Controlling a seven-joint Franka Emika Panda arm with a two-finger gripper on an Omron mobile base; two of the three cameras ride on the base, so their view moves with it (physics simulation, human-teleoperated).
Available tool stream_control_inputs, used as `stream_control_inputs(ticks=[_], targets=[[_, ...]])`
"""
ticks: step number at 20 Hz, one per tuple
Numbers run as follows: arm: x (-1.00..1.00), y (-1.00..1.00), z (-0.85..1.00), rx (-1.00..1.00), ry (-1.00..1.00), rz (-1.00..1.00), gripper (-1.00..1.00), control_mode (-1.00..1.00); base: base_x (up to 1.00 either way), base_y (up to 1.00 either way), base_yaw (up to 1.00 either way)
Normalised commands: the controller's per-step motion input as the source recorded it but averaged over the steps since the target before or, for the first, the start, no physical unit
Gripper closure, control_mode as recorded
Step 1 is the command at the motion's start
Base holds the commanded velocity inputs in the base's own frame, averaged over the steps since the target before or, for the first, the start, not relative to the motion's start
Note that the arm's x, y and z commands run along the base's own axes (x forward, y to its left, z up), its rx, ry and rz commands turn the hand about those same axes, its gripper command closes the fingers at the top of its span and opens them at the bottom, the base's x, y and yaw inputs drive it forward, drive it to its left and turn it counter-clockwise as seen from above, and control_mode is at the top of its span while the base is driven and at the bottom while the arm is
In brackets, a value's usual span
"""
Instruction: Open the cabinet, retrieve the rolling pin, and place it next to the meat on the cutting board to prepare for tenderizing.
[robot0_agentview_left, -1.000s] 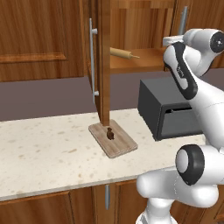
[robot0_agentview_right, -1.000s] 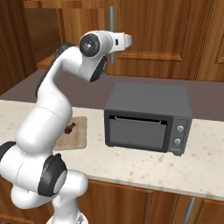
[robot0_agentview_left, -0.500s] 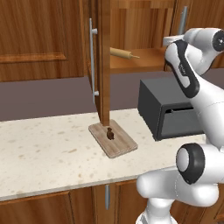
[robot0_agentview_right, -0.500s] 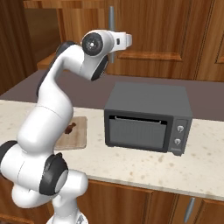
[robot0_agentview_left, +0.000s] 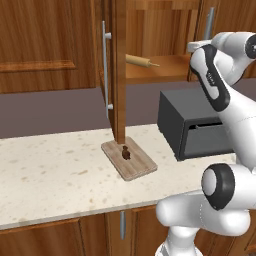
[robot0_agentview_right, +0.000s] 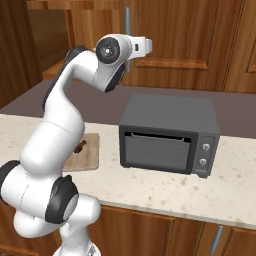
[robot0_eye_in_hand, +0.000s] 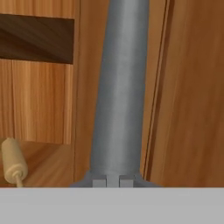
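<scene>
Opening step in hand: at lower centre of the hand view the gripper (robot0_eye_in_hand: 113, 180), jaws seemingly closed round the cabinet (robot0_agentview_left: 118, 70) handle (robot0_eye_in_hand: 120, 87); next, reaching the pin (robot0_agentview_left: 139, 61) upper centre on its shelf.

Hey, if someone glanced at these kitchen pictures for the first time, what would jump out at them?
The reddish-brown cabinet door stands open edge-on above the pale wooden cutting board, which carries a small dark lump of meat. Behind the door, a light tan rolling pin lies on the shelf. The dark grey oven sits on the counter.
</scene>
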Motion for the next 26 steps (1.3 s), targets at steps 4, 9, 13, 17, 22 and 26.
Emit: stream_control_inputs(ticks=[4, 9, 13, 17, 22, 26], targets=[[-0.37, 0.00, 0.00, 0.00, 0.00, 0.00, 1.00, -1.00, 0.00, 0.00, 0.00], [-0.50, -0.14, 0.00, 0.00, 0.00, 0.00, 1.00, -1.00, 0.00, 0.00, 0.00], [-0.50, -0.52, 0.00, 0.03, 0.00, 0.00, 1.00, -1.00, 0.00, 0.00, 0.00], [-0.50, -0.66, 0.00, 0.05, 0.00, 0.00, 1.00, -1.00, 0.00, 0.00, 0.00], [-0.53, -0.68, 0.00, 0.06, 0.00, 0.00, 1.00, -1.00, 0.00, 0.00, 0.00], [-0.63, -0.62, 0.00, 0.06, 0.00, 0.01, 1.00, -1.00, 0.00, 0.00, 0.00]])
